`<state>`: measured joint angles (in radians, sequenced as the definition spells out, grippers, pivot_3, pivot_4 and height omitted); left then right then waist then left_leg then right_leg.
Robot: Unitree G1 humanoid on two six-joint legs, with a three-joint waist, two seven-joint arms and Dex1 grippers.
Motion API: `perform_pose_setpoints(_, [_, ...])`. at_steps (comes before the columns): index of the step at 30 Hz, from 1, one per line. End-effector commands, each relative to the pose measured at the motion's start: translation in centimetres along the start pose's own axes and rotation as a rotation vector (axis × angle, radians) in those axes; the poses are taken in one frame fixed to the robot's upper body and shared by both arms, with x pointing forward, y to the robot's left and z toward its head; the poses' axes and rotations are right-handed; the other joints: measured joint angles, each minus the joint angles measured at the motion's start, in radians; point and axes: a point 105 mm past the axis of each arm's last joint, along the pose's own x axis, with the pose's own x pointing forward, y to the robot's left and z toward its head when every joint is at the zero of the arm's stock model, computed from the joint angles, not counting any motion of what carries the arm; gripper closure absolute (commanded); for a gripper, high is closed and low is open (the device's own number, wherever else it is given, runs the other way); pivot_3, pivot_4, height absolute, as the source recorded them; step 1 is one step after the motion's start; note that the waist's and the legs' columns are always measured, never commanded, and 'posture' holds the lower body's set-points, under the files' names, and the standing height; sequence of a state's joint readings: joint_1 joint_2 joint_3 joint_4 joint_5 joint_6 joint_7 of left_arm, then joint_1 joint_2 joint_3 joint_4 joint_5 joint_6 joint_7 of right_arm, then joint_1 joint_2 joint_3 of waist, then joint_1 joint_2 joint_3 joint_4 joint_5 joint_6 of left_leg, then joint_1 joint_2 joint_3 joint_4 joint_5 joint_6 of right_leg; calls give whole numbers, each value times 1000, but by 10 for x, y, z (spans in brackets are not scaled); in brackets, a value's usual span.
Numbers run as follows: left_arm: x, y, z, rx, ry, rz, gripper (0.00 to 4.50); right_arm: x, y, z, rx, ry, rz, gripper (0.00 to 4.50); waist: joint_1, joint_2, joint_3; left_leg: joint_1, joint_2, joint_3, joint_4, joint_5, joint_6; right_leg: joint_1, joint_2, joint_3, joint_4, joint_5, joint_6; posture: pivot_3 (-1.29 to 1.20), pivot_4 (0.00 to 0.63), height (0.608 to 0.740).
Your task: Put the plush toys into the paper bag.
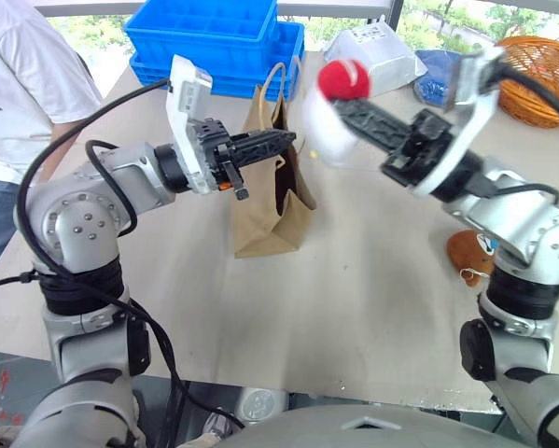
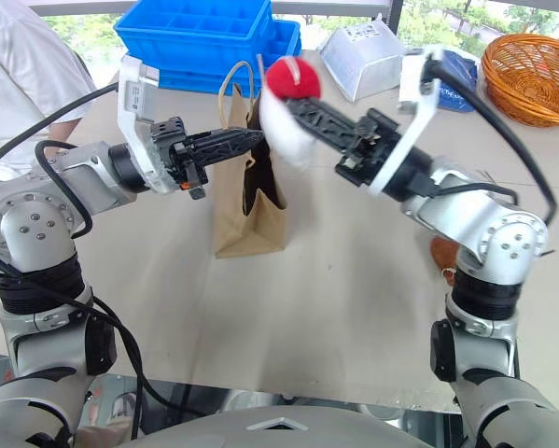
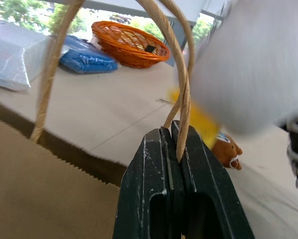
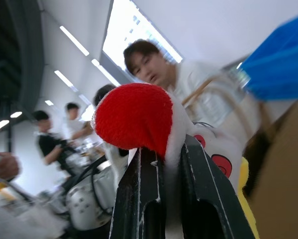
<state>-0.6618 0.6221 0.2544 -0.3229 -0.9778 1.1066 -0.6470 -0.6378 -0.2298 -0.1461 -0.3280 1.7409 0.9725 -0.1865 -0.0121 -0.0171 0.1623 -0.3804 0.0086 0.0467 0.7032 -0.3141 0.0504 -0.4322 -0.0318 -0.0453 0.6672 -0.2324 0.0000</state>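
While left pincer (image 1: 284,142) clamps one cord handle (image 3: 181,99) of single paper bag (image 1: 270,219) standing mid-surface, right pincer (image 1: 346,105) grips white plush toy (image 1: 333,112), one of two, aloft beside bag mouth. Second, brown plush toy (image 1: 468,254) lies near right edge of surface (image 1: 354,308).

The plain brown kraft paper bag (image 1: 272,207) has tan twisted-cord loop handles (image 3: 181,74). The soft white plush toy (image 1: 328,119) carries a bright red rounded end (image 1: 343,80), yellow bits and small red patches edged in black. The rounded brown plush toy (image 1: 468,254) bears a blue-white mark. Both grippers' fingers (image 1: 260,147) are black. Behind stand stacked bright blue plastic crates (image 1: 214,37), a silver-white foil pouch (image 1: 384,54), a blue packet (image 3: 86,59) and an orange woven basket (image 2: 531,77).
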Motion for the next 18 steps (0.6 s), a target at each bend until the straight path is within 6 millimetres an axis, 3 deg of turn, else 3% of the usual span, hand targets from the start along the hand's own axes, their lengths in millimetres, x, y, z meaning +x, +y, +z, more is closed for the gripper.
perform_pose_setpoints(1, [-5,-11,8,43,-23,-13,4500,9,8,2,29,-4,57,4474,0,0,0,0,0,0,0,0,0,0,0,0,0,0,0,0,150,740])
perform_pose_setpoints(6, [3,-28,15,51,-58,-68,4500,15,27,11,87,-13,176,4474,1,0,0,0,0,0,0,0,1,0,0,0,-1,0,0,0,150,740])
perform_pose_setpoints(12, [10,-33,22,55,-70,-91,4500,-5,49,55,112,-223,276,4474,2,0,0,-2,0,-1,0,-1,1,0,0,0,-2,0,0,0,150,740])
perform_pose_setpoints(18, [26,-42,21,63,-51,-166,4500,-23,57,59,43,-276,263,4474,1,0,0,-2,0,0,0,-1,1,0,0,0,-2,0,0,0,150,740])
